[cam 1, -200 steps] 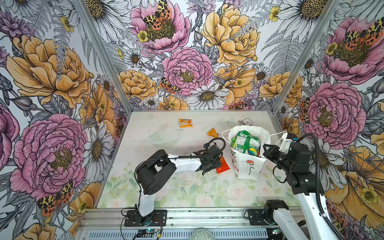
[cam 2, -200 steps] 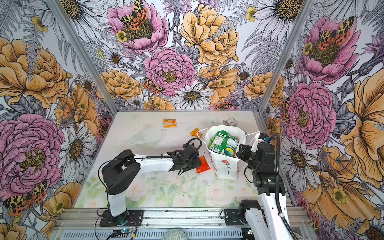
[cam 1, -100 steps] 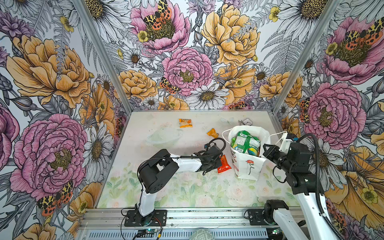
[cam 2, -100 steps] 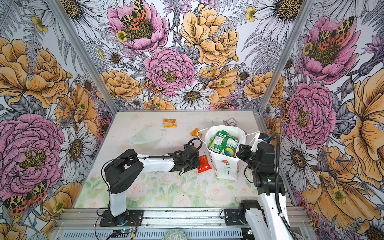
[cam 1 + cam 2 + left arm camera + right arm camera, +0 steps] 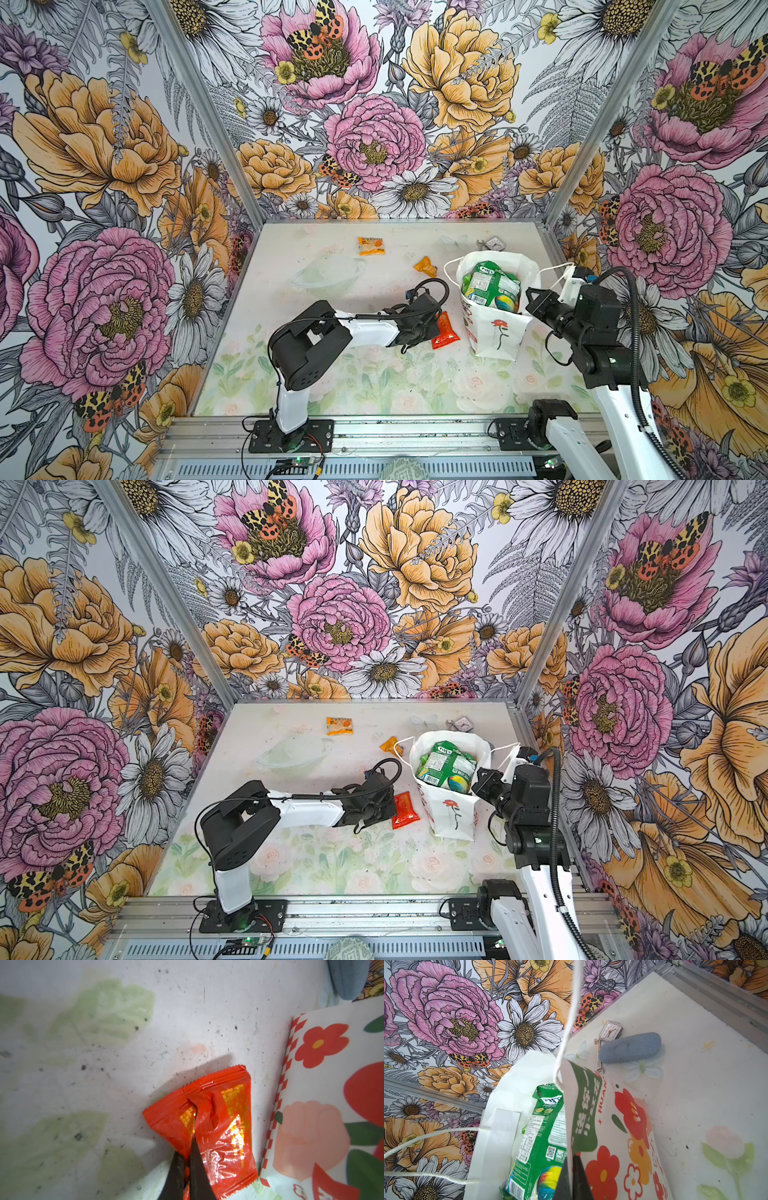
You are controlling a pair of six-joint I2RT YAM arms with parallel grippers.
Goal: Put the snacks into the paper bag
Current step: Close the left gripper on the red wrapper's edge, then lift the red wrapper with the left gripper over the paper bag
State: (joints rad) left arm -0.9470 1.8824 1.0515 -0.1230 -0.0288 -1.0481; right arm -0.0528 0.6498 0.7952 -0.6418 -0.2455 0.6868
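Note:
The paper bag (image 5: 496, 336) (image 5: 453, 818) stands upright at the right, with green snacks (image 5: 490, 284) (image 5: 446, 764) (image 5: 537, 1136) sticking out of its open top. My right gripper (image 5: 530, 297) (image 5: 478, 777) (image 5: 572, 1160) is shut on the bag's right wall at the rim. A red snack packet (image 5: 445, 332) (image 5: 404, 811) (image 5: 226, 1126) lies just left of the bag (image 5: 324, 1105). My left gripper (image 5: 432, 328) (image 5: 392, 808) (image 5: 188, 1147) is shut on that packet's left edge. Two orange snacks (image 5: 370, 245) (image 5: 426, 266) (image 5: 339, 725) (image 5: 391, 745) lie farther back.
A small clock (image 5: 494, 243) (image 5: 610, 1030), a wrench (image 5: 598, 1055) and a blue-grey stone (image 5: 630, 1047) lie behind the bag near the back wall. A clear plastic dish (image 5: 328, 272) (image 5: 295, 754) sits left of centre. Floral walls close in three sides.
My left gripper's jaws have closed on the red packet, pinching its edge. The right gripper and the bag have stayed where they were.

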